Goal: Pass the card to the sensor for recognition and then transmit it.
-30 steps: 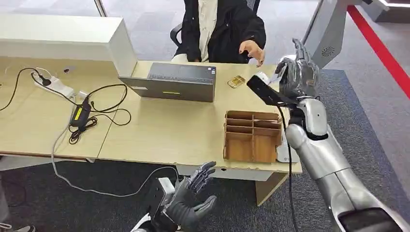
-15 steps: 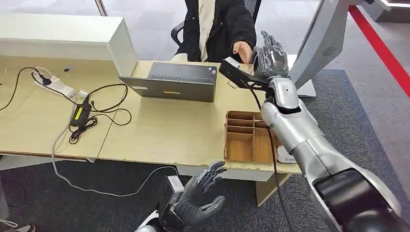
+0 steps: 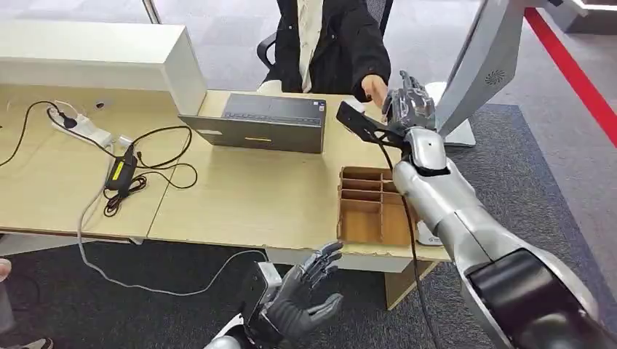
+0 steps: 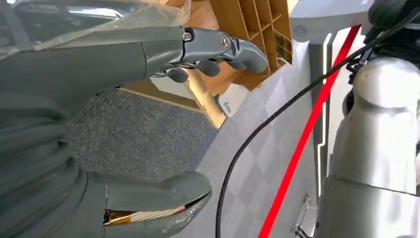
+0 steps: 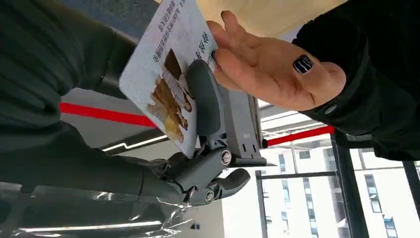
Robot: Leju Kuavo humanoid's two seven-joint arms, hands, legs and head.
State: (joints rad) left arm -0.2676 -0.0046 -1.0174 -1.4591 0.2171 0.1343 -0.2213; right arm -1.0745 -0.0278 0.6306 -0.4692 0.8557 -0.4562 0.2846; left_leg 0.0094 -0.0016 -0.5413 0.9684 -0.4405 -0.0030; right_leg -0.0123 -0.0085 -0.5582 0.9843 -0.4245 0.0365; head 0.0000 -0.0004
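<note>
While the right robot hand (image 5: pixel 198 148) still pinches the card (image 5: pixel 166 74), the person's hand (image 5: pixel 267 64) now touches it.

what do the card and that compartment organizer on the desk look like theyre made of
Card: likely glossy plastic or laminate; it stays flat and stiff, printed, where the right hand pinches it beside a person's hand.

Organizer: looks like thin unfinished plywood or fibreboard, matte brown with slotted flat dividers.

Desk: pale woodgrain, probably laminate.
</note>
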